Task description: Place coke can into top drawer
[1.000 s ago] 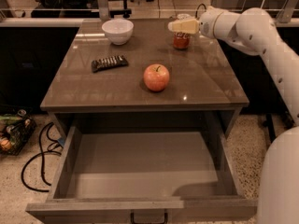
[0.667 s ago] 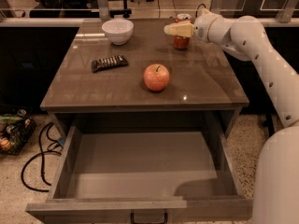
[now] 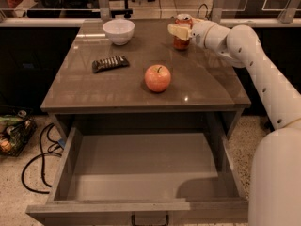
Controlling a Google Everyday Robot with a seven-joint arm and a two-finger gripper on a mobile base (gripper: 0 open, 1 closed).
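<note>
Reaching in from the right edge, claw [image 3: 182, 30] at the upright coke can [image 3: 181, 42] near the far right corner of the desk [image 3: 94, 86], grip state impossible to tell, open top drawer [image 3: 141, 171] below the front edge.

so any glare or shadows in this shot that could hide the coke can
Camera view: dim, warm light. One small glare spot on the table near its front right, right of the apple. A dark shadow lies at right in the top drawer. The gripper at the far edge covers the middle of the coke can.
</note>
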